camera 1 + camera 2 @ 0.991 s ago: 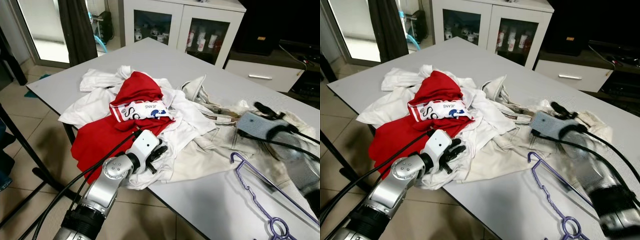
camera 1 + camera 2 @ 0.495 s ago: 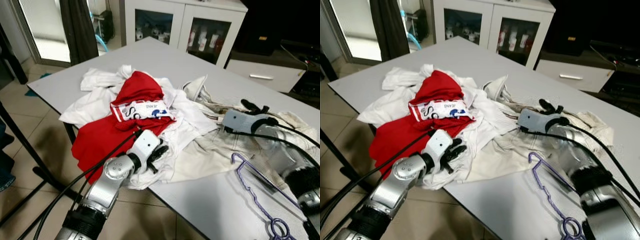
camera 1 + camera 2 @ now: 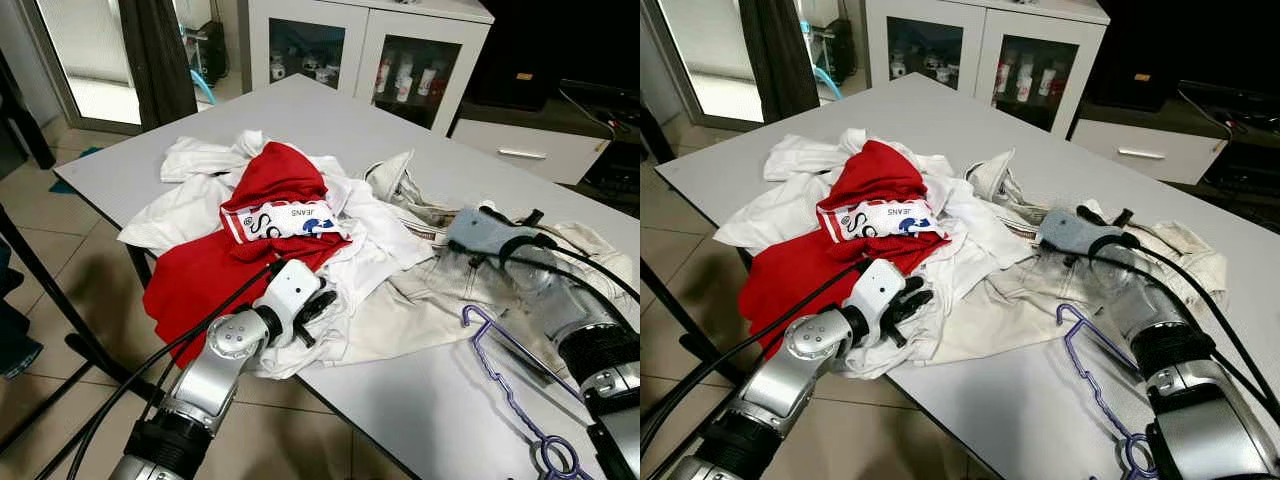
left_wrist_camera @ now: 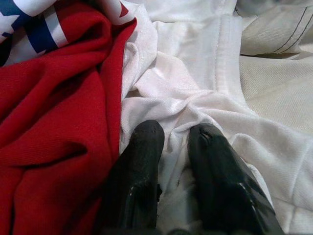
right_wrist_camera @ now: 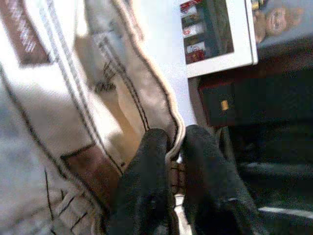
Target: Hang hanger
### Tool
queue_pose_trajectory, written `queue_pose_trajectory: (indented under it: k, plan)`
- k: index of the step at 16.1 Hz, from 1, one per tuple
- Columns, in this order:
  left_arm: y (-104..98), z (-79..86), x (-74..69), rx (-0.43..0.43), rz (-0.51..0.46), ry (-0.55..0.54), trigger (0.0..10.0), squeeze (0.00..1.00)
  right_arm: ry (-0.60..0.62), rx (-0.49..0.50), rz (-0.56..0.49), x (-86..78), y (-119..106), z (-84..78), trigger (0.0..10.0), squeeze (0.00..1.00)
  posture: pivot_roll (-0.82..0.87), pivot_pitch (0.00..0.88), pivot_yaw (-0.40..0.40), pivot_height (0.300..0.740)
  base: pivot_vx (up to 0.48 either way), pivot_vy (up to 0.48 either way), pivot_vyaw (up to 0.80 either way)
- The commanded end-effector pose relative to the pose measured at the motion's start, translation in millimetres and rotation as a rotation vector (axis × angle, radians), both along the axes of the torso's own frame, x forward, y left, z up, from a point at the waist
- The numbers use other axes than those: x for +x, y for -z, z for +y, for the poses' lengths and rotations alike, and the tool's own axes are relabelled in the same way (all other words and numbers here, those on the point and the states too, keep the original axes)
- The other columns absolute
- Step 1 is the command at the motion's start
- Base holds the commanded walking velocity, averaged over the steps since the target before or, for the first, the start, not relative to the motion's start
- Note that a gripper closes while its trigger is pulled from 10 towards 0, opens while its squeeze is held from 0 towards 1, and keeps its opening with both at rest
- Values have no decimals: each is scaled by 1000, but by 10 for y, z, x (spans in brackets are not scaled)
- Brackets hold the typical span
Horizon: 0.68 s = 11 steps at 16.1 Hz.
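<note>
Hanger, purple, is lying flat near the table's front right edge, just beside the cream trousers. Right gripper is pinching the trousers' seamed edge between its fingers. Left gripper is resting open on the white shirt beside the red garment at the front edge.

Clothes pile on table; hanger right.
</note>
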<state>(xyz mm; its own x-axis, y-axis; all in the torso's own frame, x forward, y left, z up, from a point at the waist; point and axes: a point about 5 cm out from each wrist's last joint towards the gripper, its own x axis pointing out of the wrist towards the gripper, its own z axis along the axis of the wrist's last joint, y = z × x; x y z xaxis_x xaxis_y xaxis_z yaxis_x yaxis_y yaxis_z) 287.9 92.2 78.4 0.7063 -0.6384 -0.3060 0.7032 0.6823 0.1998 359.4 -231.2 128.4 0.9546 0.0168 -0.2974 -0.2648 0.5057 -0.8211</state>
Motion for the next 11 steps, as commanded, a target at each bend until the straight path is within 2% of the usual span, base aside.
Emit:
queue_pose_trajectory:
  k: [1, 2, 4, 5, 6, 9, 11]
  plan:
    - [27, -1, -1, 15, 9, -2, 10000, 0, 22, 89, -18, 8, -69, -29, 0, 0, -9, 0, -75, 740, 0, 0, 0]
    - [23, -5, 7, 15, 7, -1, 10000, 0, 23, 153, -29, 20, -113, -17, 0, 0, -12, 0, -74, 740, 0, 0, 0]
    - [14, -21, 22, 15, 1, 2, 10000, 0, 21, 402, -23, 32, -194, 64, 0, 0, -17, 0, -71, 740, 0, 0, 0]
    - [12, -23, 24, 15, 0, 2, 10000, 0, 17, 447, -20, 32, -209, 82, 0, 0, -17, 0, -71, 740, 0, 0, 0]
    - [11, -25, 28, 14, -1, 1, 10000, 0, 12, 539, -31, 43, -269, 111, 0, 0, -16, 0, -72, 740, 0, 0, 0]
    - [7, -26, 33, 13, -4, -3, 10000, 0, 11, 700, -80, 85, -464, 131, 0, 0, -14, 0, -72, 740, 0, 0, 0]
    - [5, -28, 37, 12, -5, -5, 10000, 0, 5, 750, -104, 95, -563, 138, 0, 0, -11, 0, -74, 740, 0, 0, 0]
